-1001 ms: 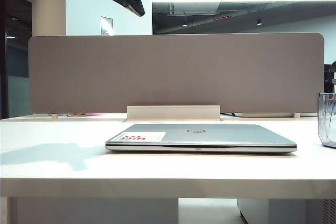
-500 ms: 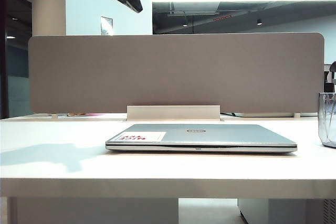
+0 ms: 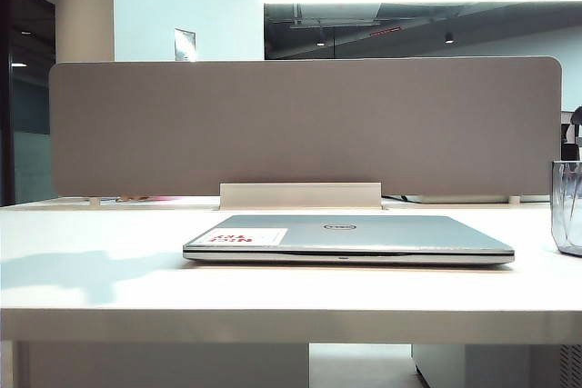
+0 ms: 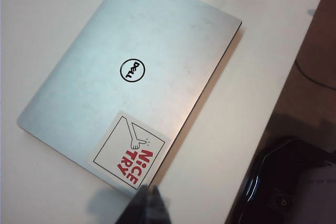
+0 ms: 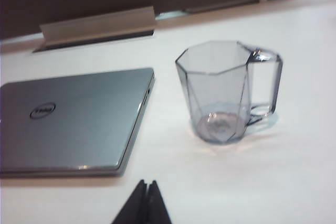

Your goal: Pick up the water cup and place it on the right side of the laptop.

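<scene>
Standing upright at the laptop's [image 5: 73, 121] three o'clock, the water cup [image 5: 226, 93] sits free — left gripper [image 4: 148, 205] and right gripper [image 5: 146, 203] both pinched shut, empty.

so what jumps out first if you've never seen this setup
The closed silver laptop lies flat mid-table, its white sticker with red print on the lid. To its right the empty water cup stands upright, apart from it, handle turned away from the laptop. Both grippers are shut and hold nothing: the left gripper above the laptop, the right gripper before the cup.
</scene>
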Action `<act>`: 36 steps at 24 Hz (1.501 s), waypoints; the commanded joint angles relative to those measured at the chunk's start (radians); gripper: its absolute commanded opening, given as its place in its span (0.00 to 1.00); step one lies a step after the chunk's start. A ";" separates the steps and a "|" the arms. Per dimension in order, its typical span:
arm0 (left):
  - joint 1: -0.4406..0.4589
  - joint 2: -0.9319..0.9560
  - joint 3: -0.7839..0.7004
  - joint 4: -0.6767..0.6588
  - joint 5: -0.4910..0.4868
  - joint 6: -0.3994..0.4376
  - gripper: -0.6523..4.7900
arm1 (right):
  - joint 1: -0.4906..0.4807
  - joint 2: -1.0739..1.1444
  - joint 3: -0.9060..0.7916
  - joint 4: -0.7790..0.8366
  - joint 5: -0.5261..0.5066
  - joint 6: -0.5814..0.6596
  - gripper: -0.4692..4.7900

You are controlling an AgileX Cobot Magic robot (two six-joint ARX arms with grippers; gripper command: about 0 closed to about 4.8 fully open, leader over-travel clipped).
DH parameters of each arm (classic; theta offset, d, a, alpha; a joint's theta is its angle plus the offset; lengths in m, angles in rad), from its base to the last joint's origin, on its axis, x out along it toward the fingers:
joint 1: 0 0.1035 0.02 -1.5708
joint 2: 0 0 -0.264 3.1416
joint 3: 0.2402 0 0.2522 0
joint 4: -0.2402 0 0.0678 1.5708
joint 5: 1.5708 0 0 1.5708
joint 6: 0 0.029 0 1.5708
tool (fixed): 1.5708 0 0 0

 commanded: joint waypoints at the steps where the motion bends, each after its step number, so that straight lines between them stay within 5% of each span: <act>1: 0.000 -0.039 0.002 -0.010 -0.055 0.004 0.11 | -0.001 -0.002 -0.006 -0.039 -0.005 -0.004 0.09; 15: 0.001 -0.094 0.002 -0.039 -0.188 -0.021 0.11 | -0.001 -0.002 -0.006 -0.037 -0.003 -0.004 0.09; 28: 0.169 -0.328 -0.006 0.140 -0.156 -0.083 0.11 | -0.001 -0.002 -0.006 -0.037 -0.003 -0.004 0.09; 36: 0.241 -0.456 -0.402 0.272 -0.152 -0.083 0.11 | -0.001 -0.002 -0.006 -0.036 -0.003 -0.004 0.09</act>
